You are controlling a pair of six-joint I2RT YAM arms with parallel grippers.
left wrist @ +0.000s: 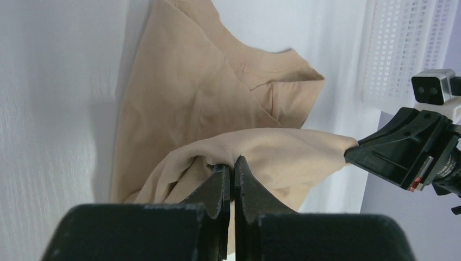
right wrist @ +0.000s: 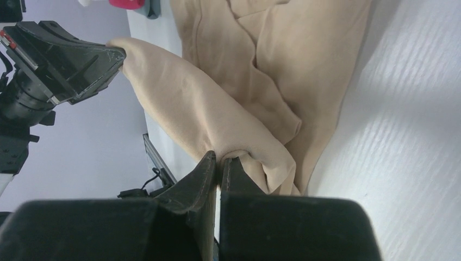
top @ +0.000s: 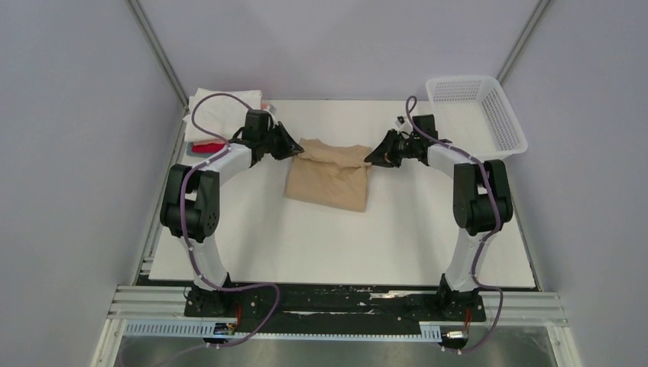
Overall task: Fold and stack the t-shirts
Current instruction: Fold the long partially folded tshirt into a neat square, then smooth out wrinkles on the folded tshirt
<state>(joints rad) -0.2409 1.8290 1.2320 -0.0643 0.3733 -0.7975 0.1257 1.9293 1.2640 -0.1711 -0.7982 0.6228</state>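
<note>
Mid-table, the tan t-shirt (top: pixel 330 182) lies rumpled, its far edge pinched by the left gripper (top: pixel 296 149) and right gripper (top: pixel 373 158) — jaws clamped on cloth; the folded stack (top: pixel 220 103) sits partly hidden behind the left arm (top: pixel 191 200)

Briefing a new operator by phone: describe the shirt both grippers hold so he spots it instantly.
On the white table, look at the far middle. The tan t-shirt lies there, one edge lifted and pinched by the left gripper and right gripper. It is the only beige cloth; the folded pile sits at the far left corner.
</note>
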